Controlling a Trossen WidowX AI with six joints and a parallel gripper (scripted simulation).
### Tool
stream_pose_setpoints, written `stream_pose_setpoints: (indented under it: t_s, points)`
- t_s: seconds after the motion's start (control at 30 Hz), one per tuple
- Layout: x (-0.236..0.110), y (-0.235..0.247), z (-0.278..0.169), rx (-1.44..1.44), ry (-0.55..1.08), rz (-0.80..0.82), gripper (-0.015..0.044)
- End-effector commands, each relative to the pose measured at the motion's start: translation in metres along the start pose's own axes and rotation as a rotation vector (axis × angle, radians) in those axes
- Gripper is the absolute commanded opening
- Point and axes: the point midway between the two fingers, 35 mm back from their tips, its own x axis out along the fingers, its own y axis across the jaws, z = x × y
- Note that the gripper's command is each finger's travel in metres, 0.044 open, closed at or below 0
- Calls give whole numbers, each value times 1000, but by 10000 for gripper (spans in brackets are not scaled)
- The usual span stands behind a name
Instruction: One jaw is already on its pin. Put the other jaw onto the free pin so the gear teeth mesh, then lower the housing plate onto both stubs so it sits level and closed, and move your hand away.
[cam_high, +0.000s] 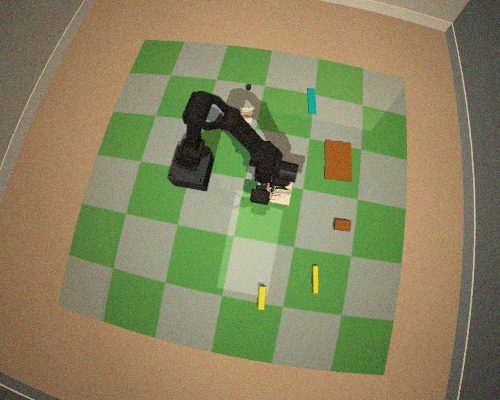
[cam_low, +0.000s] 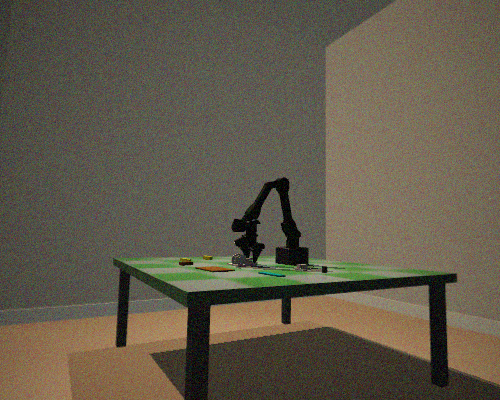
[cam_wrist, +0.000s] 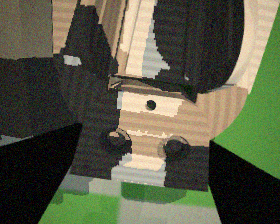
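Observation:
The pale housing plate lies between the two fingertips of my gripper in the wrist view, and the gripper is shut on it. Two round dark stubs show at the plate's two holes; whether it sits fully down and level cannot be told. Above them in the wrist view is the rest of the pale mechanism, with a large dark area across it. The jaws' teeth and pins cannot be made out, so meshing cannot be judged. The arm hides part of the mechanism in the top view.
An orange plate and a teal bar lie on the checkered table. A small orange block and two yellow bars lie farther off. A pale piece and a small dark cylinder are beyond the arm.

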Motion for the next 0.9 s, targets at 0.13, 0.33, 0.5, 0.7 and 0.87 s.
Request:
stream_pose_setpoints:
  t_s: [0.13, 0.33, 0.5, 0.7, 0.87]
  points:
    - [3, 0, 0, 5, 1, 2, 351]
    - [4, 0, 0, 5, 2, 2, 351]
    - [5, 0, 0, 5, 2, 2, 351]
    - [6, 0, 0, 5, 2, 2, 351]
    - [8, 0, 0, 5, 2, 2, 351]
